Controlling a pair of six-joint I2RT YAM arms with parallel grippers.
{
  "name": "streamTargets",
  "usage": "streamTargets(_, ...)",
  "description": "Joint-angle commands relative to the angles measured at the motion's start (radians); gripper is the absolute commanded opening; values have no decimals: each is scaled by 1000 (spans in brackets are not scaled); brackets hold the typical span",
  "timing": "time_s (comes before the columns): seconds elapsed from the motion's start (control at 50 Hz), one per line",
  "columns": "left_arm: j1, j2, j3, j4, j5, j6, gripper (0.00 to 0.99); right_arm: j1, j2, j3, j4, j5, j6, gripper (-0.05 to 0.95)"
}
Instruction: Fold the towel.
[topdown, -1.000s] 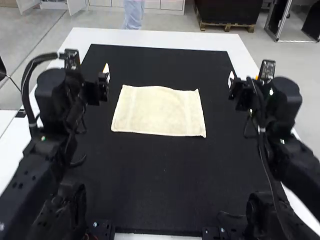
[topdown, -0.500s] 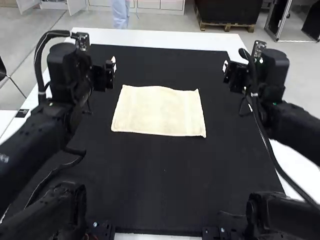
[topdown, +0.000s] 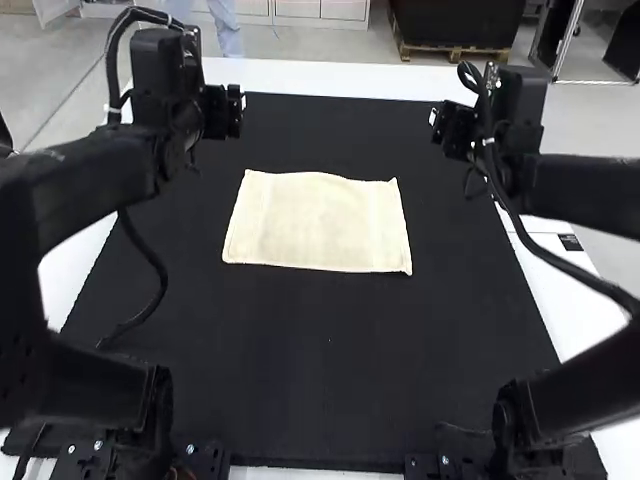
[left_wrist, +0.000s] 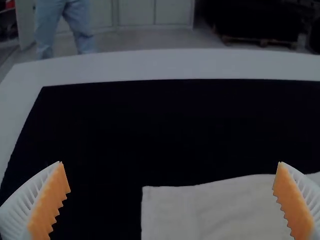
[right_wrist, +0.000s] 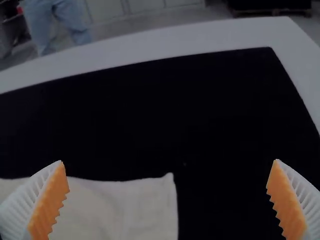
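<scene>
Your left claw (topdown: 238, 108) and right claw (topdown: 437, 120) both have their fingers wide apart. The towel (topdown: 318, 222) lies flat on the black mat (topdown: 330, 350), between your claws sideways. Both wrist views cut it off, partly behind a finger.

Soft matt cloth towel (topdown: 318, 222) — slightly rumpled, smooth white tabletop (topdown: 330, 76)

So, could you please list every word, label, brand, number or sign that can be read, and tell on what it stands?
No text can be read.
Small dark label on the white table, beside the right arm: too small to read.
Towel: no print to be seen on it.
Mat: no print to be seen on it.
</scene>
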Motion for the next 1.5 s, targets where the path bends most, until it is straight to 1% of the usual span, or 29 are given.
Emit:
streamTargets(0.0,-19,46,49,9,3,-16,962,11,55,53,7,-19,13,915)
streamTargets(0.08,-32,89,67,17,3,-21,962,17,107,81,7,-21,16,915)
streamTargets(0.14,-44,126,87,18,2,-39,962,24,144,101,8,-21,19,915)
streamTargets(0.26,-56,175,116,17,2,-56,962,33,213,137,10,-21,27,915)
streamTargets(0.42,-56,202,134,18,3,-70,964,34,287,187,11,-29,45,915)
streamTargets(0.58,-52,216,137,23,8,-70,964,34,364,248,8,-32,68,915)
streamTargets(0.96,-50,255,137,52,12,-71,964,34,534,368,8,-30,81,915)
streamTargets(1.06,-48,268,150,49,17,-70,964,34,592,412,8,-35,88,915)
streamTargets(1.2,-30,293,167,45,22,-71,964,33,661,473,4,-41,96,915)
streamTargets(1.26,-19,302,173,40,37,-74,964,34,696,509,-15,-45,100,916)
streamTargets(1.32,-12,308,177,37,40,-79,964,34,723,544,-42,-53,104,916)
streamTargets(1.42,-7,313,179,38,55,-79,964,34,773,607,-76,-58,110,916)
streamTargets(1.48,-7,314,179,37,55,-79,964,34,801,648,-102,-61,116,916)
